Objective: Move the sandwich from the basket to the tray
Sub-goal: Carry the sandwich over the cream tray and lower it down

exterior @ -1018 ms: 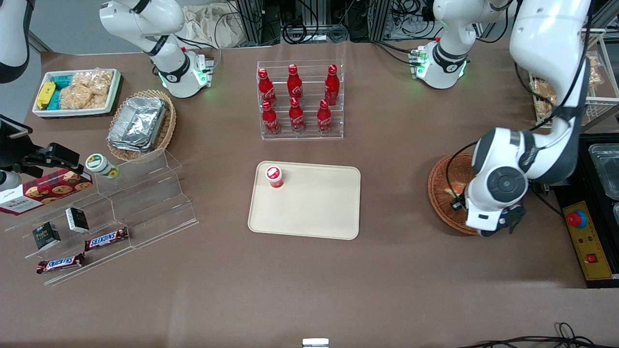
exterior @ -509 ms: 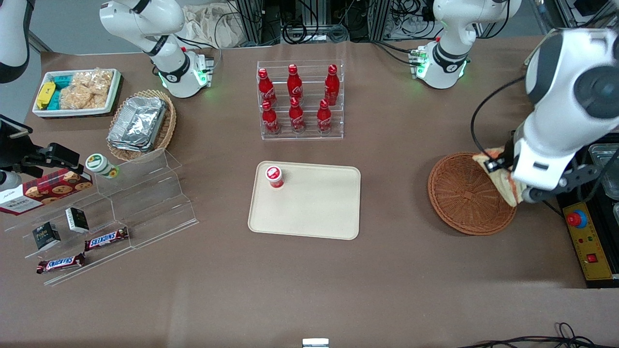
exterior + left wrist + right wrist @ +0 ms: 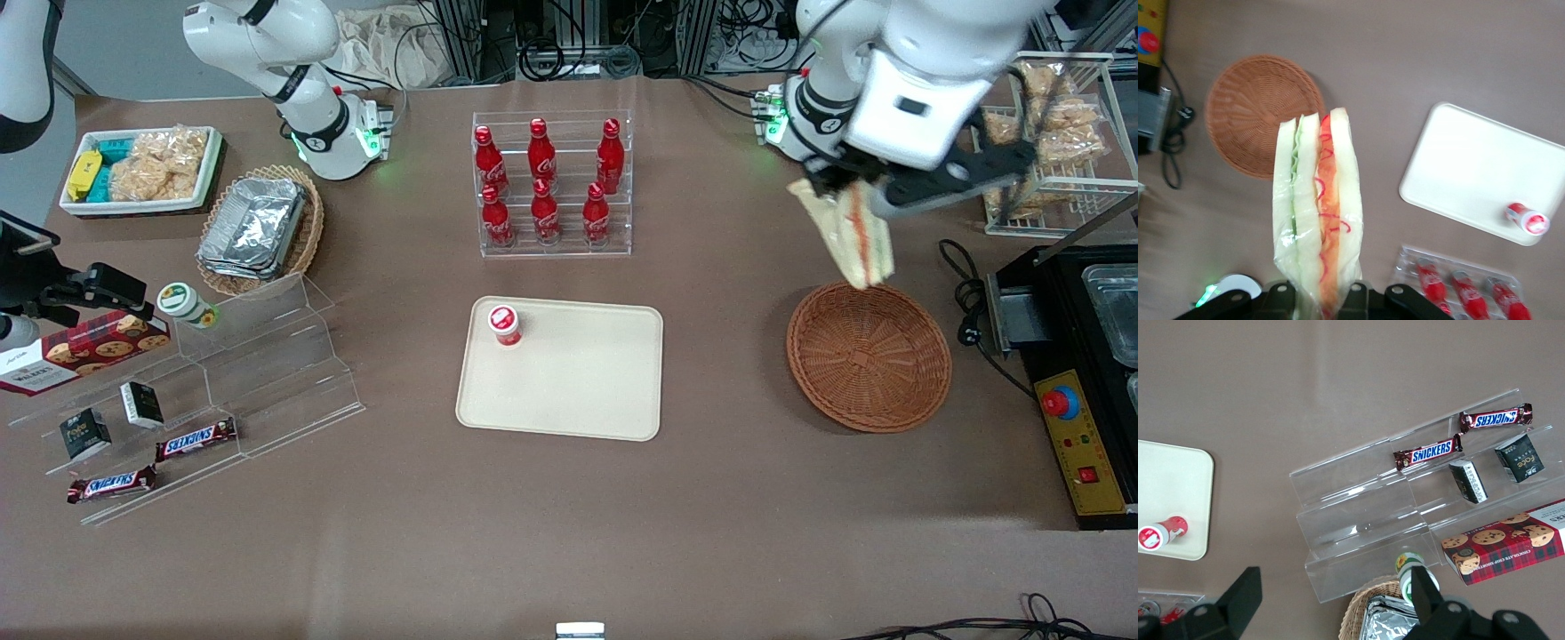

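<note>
My left gripper [image 3: 855, 197] is shut on the sandwich [image 3: 851, 235], a plastic-wrapped white-bread wedge with orange-red and green filling. It hangs high above the table, just past the rim of the reddish-brown wicker basket [image 3: 869, 356], farther from the front camera. In the left wrist view the sandwich [image 3: 1317, 220] is clamped between the black fingers [image 3: 1355, 295], with the basket [image 3: 1258, 110] below, nothing in it. The cream tray [image 3: 562, 368] lies mid-table toward the parked arm from the basket, and shows in the left wrist view [image 3: 1475, 170].
A small red-capped cup [image 3: 504, 324] stands on the tray's corner. An acrylic rack of red cola bottles [image 3: 551, 185] stands farther from the camera than the tray. A wire rack of bagged snacks [image 3: 1049, 133] and a black box with a red button [image 3: 1060, 403] sit at the working arm's end.
The gripper has lifted the sandwich out of the basket, risen high and swung away from the front camera. The basket now lies uncovered with nothing in it.
</note>
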You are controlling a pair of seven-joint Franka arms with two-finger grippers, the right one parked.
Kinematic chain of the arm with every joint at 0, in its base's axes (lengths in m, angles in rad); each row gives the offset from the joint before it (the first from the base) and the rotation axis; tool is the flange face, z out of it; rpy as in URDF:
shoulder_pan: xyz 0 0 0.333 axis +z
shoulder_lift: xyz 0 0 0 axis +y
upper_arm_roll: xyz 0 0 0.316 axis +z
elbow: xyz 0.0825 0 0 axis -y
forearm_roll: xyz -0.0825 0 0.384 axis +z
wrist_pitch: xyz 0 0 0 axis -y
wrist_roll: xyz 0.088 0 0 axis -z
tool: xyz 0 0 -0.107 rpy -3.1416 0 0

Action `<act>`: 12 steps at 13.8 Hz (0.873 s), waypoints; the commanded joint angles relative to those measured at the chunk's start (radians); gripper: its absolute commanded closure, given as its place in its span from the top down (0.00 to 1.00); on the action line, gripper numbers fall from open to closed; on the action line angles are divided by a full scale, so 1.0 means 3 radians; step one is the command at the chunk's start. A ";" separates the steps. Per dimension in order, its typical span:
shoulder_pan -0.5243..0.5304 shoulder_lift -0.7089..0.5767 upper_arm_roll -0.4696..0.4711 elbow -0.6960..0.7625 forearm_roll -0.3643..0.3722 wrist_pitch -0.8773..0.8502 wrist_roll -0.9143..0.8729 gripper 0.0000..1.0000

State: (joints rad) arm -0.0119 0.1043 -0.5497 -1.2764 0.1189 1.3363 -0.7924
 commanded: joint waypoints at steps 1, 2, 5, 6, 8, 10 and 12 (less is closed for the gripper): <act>-0.0001 0.0331 -0.0381 0.0062 -0.0023 0.0146 -0.0380 0.17; -0.0027 0.0449 -0.0412 0.0031 -0.0018 0.0315 -0.0492 0.17; -0.0216 0.0827 -0.0402 -0.0280 0.0048 0.0847 -0.0738 0.18; -0.0221 0.0965 -0.0402 -0.0372 0.0064 0.1066 -0.0754 0.18; -0.0297 0.1231 -0.0392 -0.0505 0.0196 0.1450 -0.0779 0.18; -0.0364 0.1563 -0.0392 -0.0531 0.0446 0.1640 -0.0820 0.18; -0.0456 0.1840 -0.0372 -0.0531 0.0681 0.1854 -0.0988 0.18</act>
State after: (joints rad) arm -0.1188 0.5911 -0.6624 -1.4593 0.2612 1.8553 -1.0336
